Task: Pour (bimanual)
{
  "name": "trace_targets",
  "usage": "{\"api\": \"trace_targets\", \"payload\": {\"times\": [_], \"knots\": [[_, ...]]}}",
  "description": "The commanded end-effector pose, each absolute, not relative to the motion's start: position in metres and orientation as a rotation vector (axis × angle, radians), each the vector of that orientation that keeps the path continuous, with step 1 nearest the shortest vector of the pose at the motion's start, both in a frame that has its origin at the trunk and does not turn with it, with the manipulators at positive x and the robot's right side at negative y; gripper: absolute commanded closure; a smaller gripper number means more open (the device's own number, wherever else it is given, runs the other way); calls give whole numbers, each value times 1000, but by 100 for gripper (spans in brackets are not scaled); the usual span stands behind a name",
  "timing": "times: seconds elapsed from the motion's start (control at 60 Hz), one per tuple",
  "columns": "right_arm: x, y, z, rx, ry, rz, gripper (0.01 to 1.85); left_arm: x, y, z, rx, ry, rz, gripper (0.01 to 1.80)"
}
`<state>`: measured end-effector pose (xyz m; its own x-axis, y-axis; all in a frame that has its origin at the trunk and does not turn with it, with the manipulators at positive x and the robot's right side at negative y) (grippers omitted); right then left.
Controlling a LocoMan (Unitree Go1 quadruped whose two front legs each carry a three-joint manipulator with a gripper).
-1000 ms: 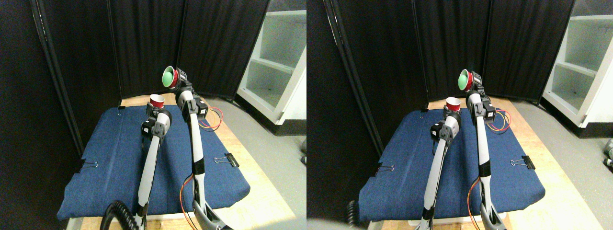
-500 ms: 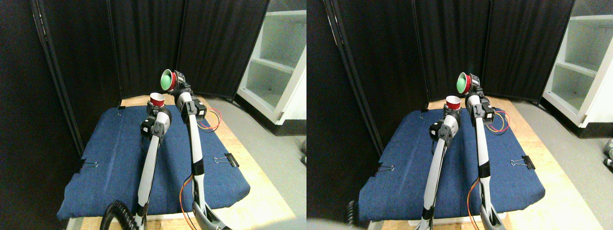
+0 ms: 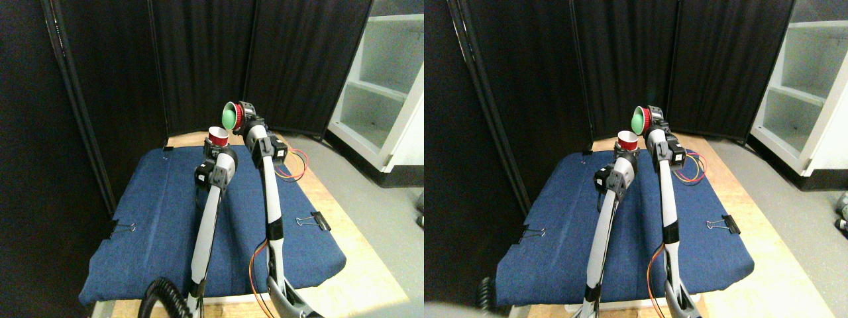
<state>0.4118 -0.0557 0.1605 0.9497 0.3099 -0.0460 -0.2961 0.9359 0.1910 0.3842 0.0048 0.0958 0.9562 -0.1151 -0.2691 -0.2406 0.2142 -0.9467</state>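
A coiled black cable [image 3: 161, 295] lay at the near edge of the desk [image 3: 344, 291]. A blue cloth [image 3: 146, 218] covered the desk and was fastened with binder clips [image 3: 313, 220] at its sides. Both manipulators rose from the near edge and extended up and away over the cloth. The left manipulator [image 3: 209, 218] leaned slightly right, and its left tool [image 3: 216, 150] was clamped on a red cup [image 3: 217, 137], held upright with the mouth facing up. The right manipulator [image 3: 270, 199] stood just beside it, more nearly vertical and reaching higher. The right tool [image 3: 243, 118] was clamped on a red cup with a green ball inside, tipped on its side, mouth facing left, just above and right of the other cup. Black curtain panels [image 3: 199, 59] stood beyond the desk, with a white shelf unit [image 3: 387, 86] to the far right.
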Motion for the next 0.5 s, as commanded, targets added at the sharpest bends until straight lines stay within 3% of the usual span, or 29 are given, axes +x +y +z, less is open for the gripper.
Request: {"api": "trace_targets", "payload": {"times": [0.017, 0.5], "knots": [[410, -56, 169, 149, 17, 342, 177, 387, 2, 100, -1388, 287, 73, 180], [406, -53, 173, -28, -52, 406, 180, 388, 1, 99, -1397, 285, 96, 180]]}}
